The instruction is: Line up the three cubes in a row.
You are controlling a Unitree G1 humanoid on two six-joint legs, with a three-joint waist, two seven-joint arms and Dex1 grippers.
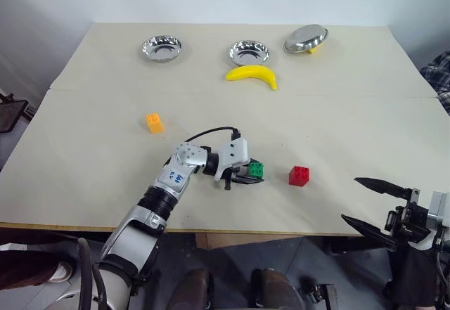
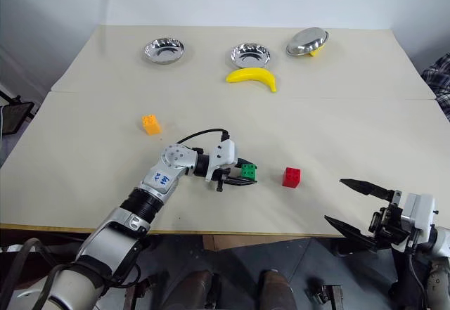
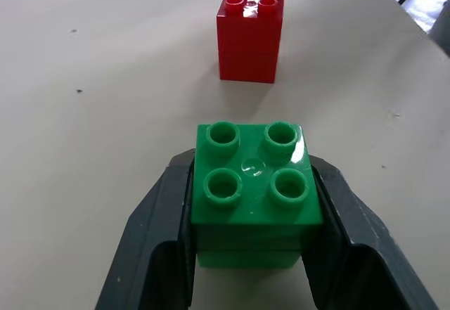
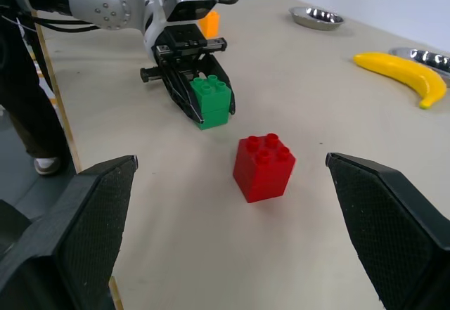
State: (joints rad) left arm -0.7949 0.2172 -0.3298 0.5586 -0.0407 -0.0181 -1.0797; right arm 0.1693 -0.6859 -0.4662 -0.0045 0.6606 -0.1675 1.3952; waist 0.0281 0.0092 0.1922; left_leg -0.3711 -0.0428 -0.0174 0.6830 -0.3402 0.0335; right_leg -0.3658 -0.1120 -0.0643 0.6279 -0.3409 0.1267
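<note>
The green cube [image 3: 254,190] is between the fingers of the left claw [image 1: 246,173], with the red cube [image 1: 299,176] just beyond it; the right claw [image 1: 373,203] is spread wide, well apart.

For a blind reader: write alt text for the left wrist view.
The left gripper is opening around the green cube, studs up, above a beige table. The red cube stands just beyond it, apart.

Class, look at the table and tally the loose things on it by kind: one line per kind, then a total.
Cubes: 3 (orange cube, green cube, red cube)
Metal bowls: 3 (left bowl, middle bowl, tilted bowl)
Banana: 1
Yellow thing under the tilted bowl: 1
Total: 8
</note>
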